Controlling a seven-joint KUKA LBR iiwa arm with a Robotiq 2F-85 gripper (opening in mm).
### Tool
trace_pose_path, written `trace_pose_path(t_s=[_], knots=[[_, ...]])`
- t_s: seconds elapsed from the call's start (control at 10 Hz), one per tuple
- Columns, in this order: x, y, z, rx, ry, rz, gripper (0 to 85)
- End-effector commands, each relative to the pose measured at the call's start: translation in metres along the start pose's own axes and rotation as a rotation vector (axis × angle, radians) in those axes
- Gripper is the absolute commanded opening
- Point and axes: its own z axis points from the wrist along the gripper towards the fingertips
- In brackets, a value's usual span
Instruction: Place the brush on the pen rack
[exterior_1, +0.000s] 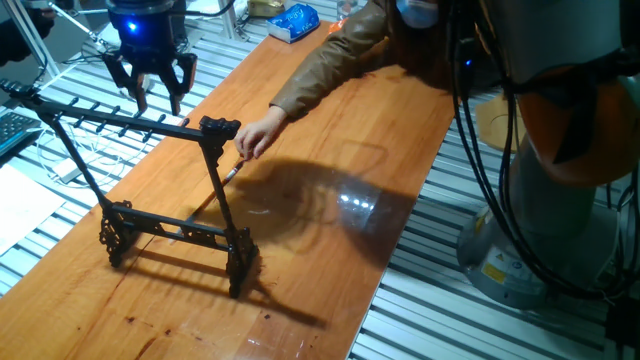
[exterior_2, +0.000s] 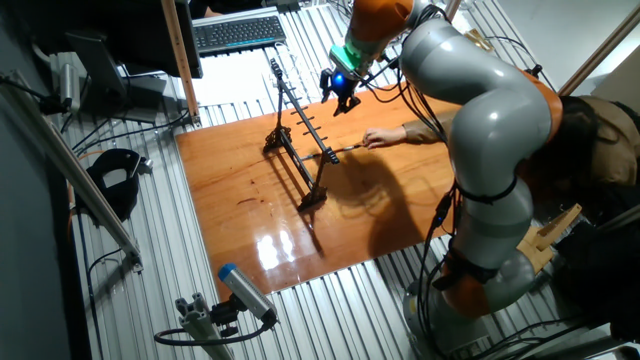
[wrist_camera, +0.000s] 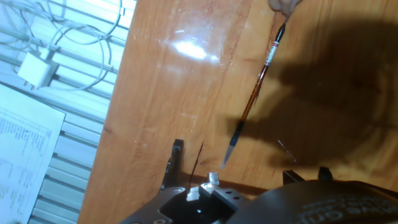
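Note:
The brush is a thin straight stick with a reddish-brown shaft, a dark collar and a pale pointed tip. A person's hand holds its upper end, and its tip points down at the wooden table. It also shows in one fixed view and the other fixed view, just beside the rack's near end. The pen rack is a tall black frame with a pegged top bar and scrolled feet, standing upright on the table. My gripper hangs above and behind the top bar, open and empty.
The person's brown-sleeved arm reaches across the back of the table. A white adapter with cables and a printed sheet lie off the table's left edge. A keyboard and a blue packet lie beyond it.

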Motion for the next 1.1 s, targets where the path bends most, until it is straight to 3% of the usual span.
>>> trace_pose_path(t_s=[0.0, 0.7, 0.8, 0.9, 1.0], knots=[[-0.002, 0.000, -0.001, -0.001, 0.003, -0.003, 51.0], [-0.009, 0.001, -0.007, 0.005, 0.019, -0.026, 51.0], [-0.012, 0.001, -0.012, 0.018, 0.028, -0.044, 51.0], [-0.020, 0.003, -0.022, 0.031, 0.066, -0.056, 51.0], [-0.028, 0.004, -0.031, 0.044, 0.078, -0.076, 51.0]])
